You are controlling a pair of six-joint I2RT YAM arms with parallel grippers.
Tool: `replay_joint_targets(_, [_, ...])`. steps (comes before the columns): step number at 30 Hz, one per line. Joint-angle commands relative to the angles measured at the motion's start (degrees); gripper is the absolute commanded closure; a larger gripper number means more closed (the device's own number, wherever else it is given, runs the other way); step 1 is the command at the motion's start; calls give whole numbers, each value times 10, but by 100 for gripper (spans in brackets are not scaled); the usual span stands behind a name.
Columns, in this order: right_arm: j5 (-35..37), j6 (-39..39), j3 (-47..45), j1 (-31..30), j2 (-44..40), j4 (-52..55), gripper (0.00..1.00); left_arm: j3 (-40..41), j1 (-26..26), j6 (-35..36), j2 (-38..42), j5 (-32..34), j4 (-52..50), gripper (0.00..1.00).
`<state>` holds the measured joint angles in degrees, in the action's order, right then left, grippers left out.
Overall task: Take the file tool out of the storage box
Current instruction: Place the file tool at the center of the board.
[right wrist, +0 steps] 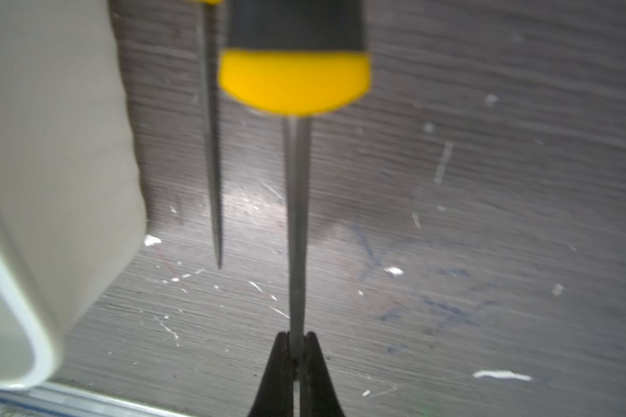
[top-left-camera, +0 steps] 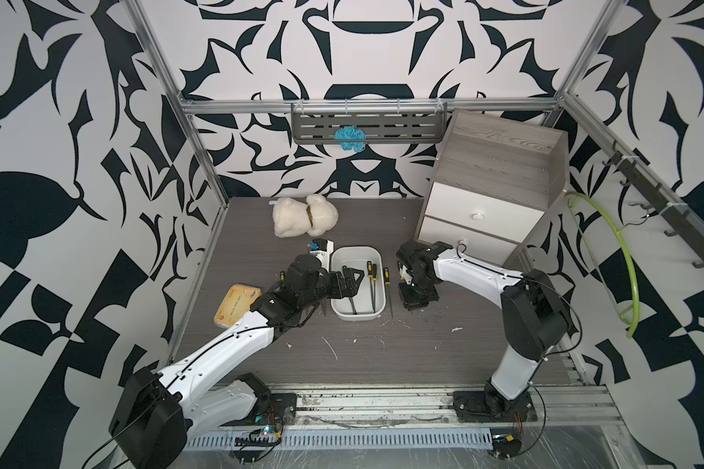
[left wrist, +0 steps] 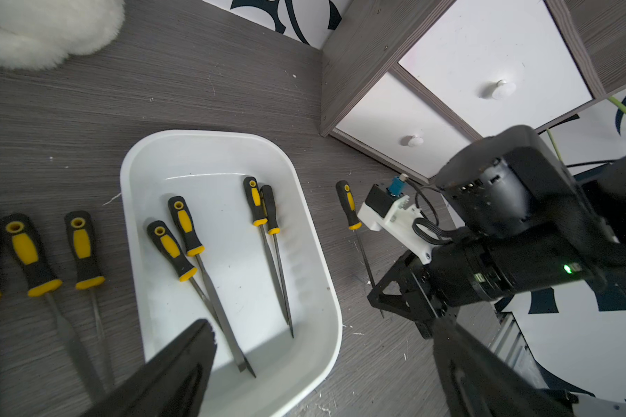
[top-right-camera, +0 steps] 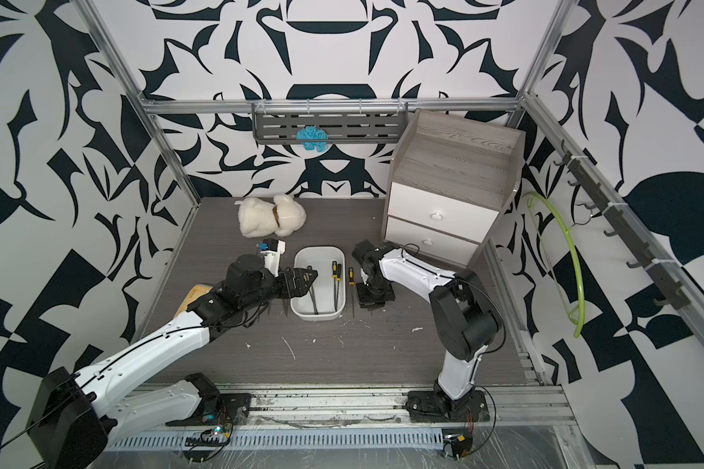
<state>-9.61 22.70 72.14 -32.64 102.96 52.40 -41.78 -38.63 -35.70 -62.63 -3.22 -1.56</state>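
Four boxed files (left wrist: pixel 185 224) lie inside the storage box (left wrist: pixel 210 159), a shallow white tub standing on the desk (top-left-camera: pixel 342 357) in front of the grey cabinet (top-left-camera: pixel 496 162). All four have black-and-yellow handles pointing away from the robot and blades pointing toward it. Two lie close together in the half nearer the left arm. The other two lie side by side in the half nearer the right arm.

Left gripper (top-left-camera: pixel 350 278): positioned above the box on the left-arm side. Its fingers (left wrist: pixel 181 361) are spread wide and hold nothing.

Right gripper (right wrist: pixel 297 346): pointed down at the desk just beside the box, on the cabinet side. Its fingers (right wrist: pixel 279 361) are clamped on the metal blade of the held file (right wrist: pixel 297 216), which is outside the box. Whether this file touches the desk cannot be determined.

One loose file (left wrist: pixel 347 205) lies flat on the desk between the held file and the box wall, roughly parallel to the box.

On the opposite side of the box, a row of further files (left wrist: pixel 82 245) lies on the desk. Three handles are visible in the left wrist view.

One plush toy (top-left-camera: pixel 301 215) lies at the back of the desk, apart from the box.
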Motion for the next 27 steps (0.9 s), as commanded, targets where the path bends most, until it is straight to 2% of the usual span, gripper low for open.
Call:
replay_joint_targets(1, [-50,-15,44,4,34,38,100,-14,1,0,11,-14,-8,0])
replay_joint_targets(12, [-15,-7,98,6,112,80,100,-15,1,-4,22,-25,-15,0])
replay_joint_targets(20, [-17,-1,94,20,119,75,100,-15,1,-7,30,-27,-19,0])
replay_joint_targets(24, [-21,0,94,21,124,69,98,-15,1,-8,30,-30,-20,0])
replay_joint_targets(27, [-21,-1,90,21,121,67,90,-16,1,-8,30,-28,-21,0])
